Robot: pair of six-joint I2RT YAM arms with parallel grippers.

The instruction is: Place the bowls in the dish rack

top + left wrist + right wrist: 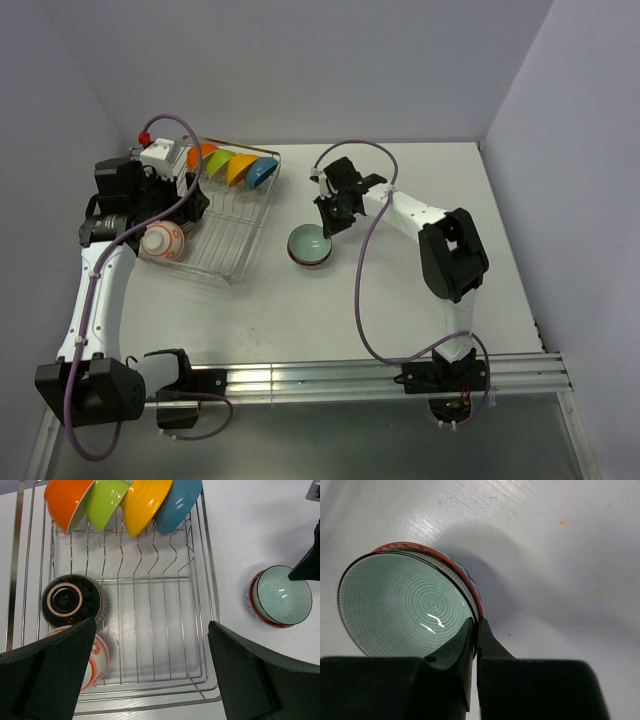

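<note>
Your right claw [476, 626] is pinched shut on the far-right rim of the pale teal bowl [405, 605], one finger inside and one outside, in the middle of the counter [450, 200]. The dish rack [210, 580] lies just to the bowl's left, its long axis running toward the far edge, so the carry goes leftward. Your left claw [151, 625] hangs open over the rack's near end.
</note>
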